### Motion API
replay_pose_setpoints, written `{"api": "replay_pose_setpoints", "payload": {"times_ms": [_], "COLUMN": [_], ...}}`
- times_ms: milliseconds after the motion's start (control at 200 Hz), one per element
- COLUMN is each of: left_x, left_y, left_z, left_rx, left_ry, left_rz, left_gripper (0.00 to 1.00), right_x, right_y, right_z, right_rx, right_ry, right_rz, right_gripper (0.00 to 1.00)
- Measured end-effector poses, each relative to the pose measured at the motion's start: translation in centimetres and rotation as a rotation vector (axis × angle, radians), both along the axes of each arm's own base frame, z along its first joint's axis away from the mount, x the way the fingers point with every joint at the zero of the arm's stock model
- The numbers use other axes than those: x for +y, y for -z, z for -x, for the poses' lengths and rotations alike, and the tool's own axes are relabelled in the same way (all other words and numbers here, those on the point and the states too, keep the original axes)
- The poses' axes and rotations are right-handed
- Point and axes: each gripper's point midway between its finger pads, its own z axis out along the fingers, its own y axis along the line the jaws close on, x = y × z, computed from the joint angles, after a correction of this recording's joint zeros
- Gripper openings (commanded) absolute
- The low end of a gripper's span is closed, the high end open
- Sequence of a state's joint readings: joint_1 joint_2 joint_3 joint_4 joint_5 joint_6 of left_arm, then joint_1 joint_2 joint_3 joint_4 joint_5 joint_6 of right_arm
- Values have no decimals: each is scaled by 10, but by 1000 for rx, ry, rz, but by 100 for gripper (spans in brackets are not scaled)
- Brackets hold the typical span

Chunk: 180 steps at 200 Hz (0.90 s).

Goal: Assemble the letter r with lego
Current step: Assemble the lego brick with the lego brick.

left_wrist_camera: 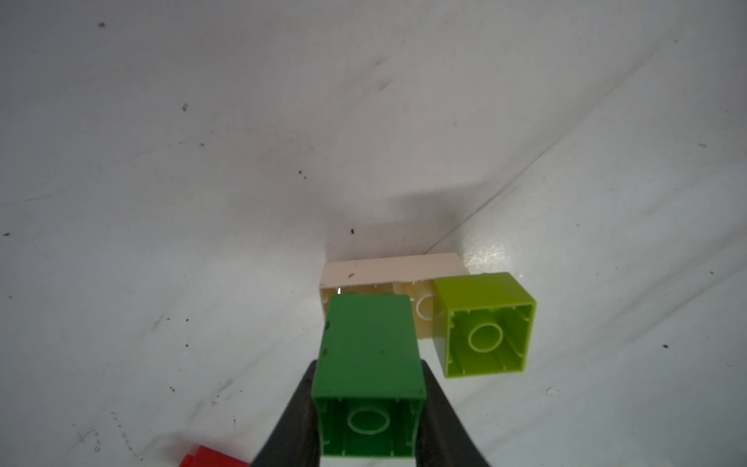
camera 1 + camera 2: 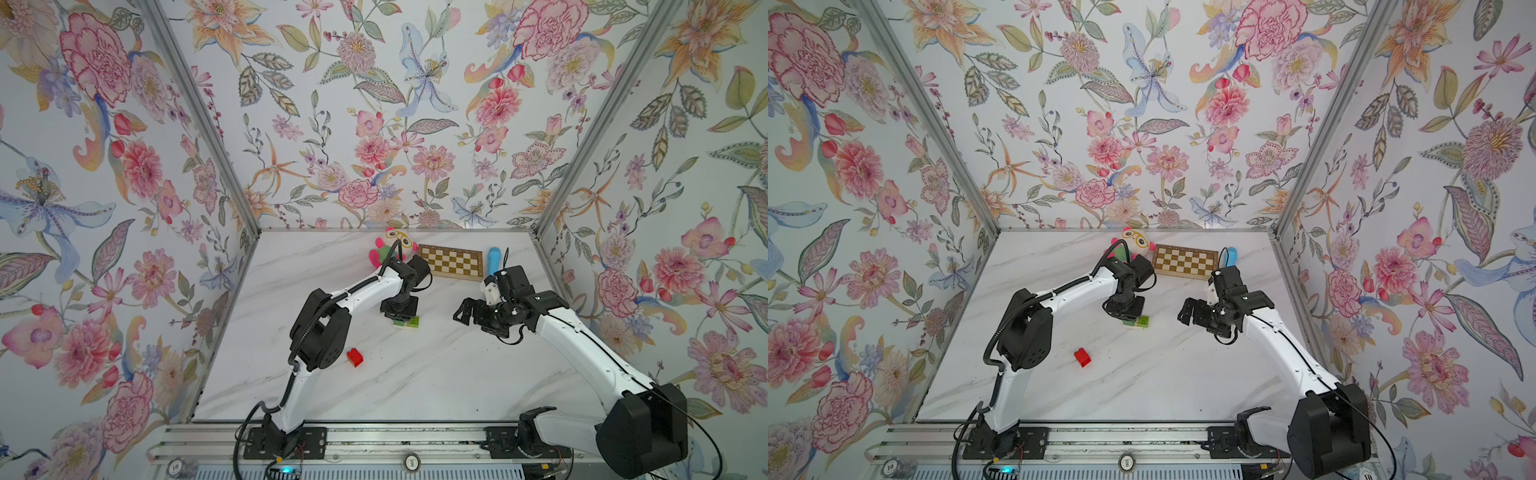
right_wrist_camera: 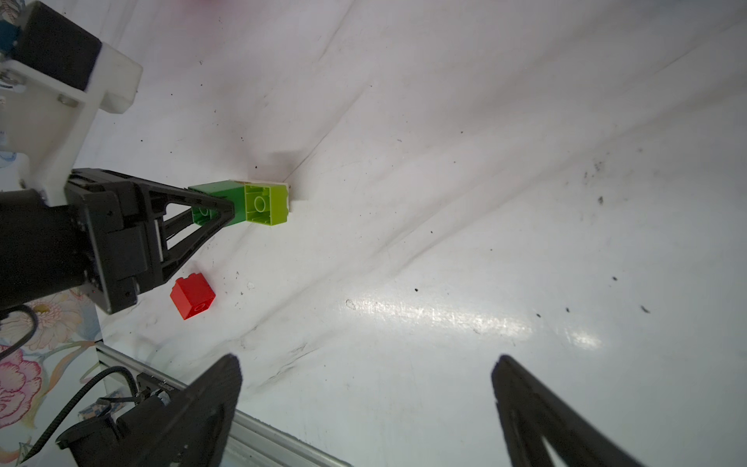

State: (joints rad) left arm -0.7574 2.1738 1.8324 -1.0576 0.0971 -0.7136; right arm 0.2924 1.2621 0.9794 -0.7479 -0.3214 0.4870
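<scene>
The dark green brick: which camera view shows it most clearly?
The left wrist view: the dark green brick is large and near, clamped between the jaws, its hollow underside towards the camera. The right wrist view shows it small, partly behind a jaw. In both top views the left arm hides most of it.

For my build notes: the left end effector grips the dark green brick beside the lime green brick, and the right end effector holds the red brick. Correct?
No: the red brick lies loose on the table, and the right end effector is open and empty, as the right wrist view shows. The left end effector does grip the dark green brick beside the lime green brick.
</scene>
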Motion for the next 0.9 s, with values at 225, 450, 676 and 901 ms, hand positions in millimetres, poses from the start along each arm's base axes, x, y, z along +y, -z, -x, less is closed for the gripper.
{"api": "replay_pose_setpoints", "payload": {"times_ms": [225, 450, 676, 901], "left_x": [2, 6, 11, 11], "left_y": [-1, -2, -1, 1], "left_z": [-2, -4, -6, -6], "left_rx": [0, 12, 15, 18], "left_ry": [-7, -14, -20, -17], "left_rz": [-1, -23, -44, -44], "left_gripper": [19, 19, 19, 19], "right_x": [-2, -3, -4, -6], "right_y": [5, 6, 6, 7], "right_z": [2, 3, 2, 1], "right_rx": [10, 13, 13, 14], "right_ry": [3, 7, 9, 17], "right_rz": [8, 17, 18, 18], "right_gripper": [99, 99, 99, 99]}}
